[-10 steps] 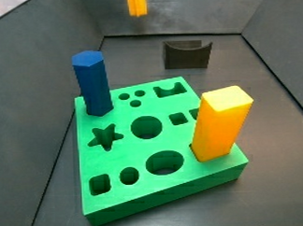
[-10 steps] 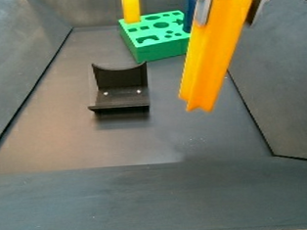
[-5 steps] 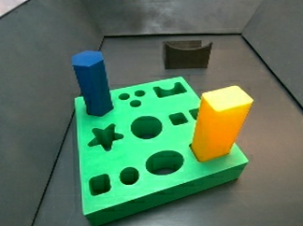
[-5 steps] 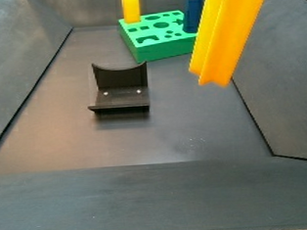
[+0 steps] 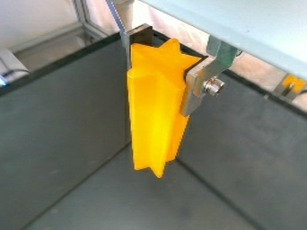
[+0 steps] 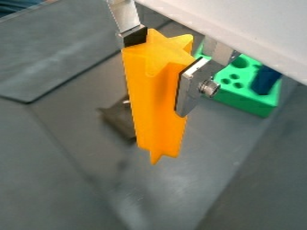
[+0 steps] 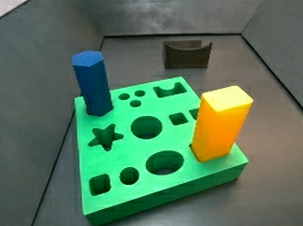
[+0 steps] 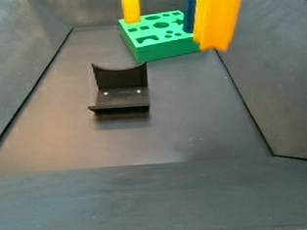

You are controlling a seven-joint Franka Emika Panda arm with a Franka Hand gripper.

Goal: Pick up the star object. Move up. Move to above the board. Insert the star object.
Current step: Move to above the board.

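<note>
In both wrist views my gripper (image 5: 162,67) (image 6: 160,63) is shut on the star object (image 5: 156,112) (image 6: 156,99), a tall orange ridged peg hanging upright between the silver fingers (image 5: 198,83) (image 6: 191,85). In a side view the star object (image 8: 220,15) hangs high beside the board (image 8: 159,36), its top and the gripper cut off by the frame edge. The board (image 7: 150,171) is a thick green block; its star hole (image 7: 105,136) is open. In a wrist view the board (image 6: 246,85) lies beyond the peg.
A blue hexagonal peg (image 7: 92,84) (image 8: 192,7) and a thick yellow-orange square block (image 7: 219,122) (image 8: 131,5) stand in the board. The dark fixture (image 7: 186,53) (image 8: 118,88) (image 6: 120,121) sits on the grey floor. Sloped dark walls enclose the floor.
The star object has risen and travelled towards the board in one side view. It has left the top of the other side view.
</note>
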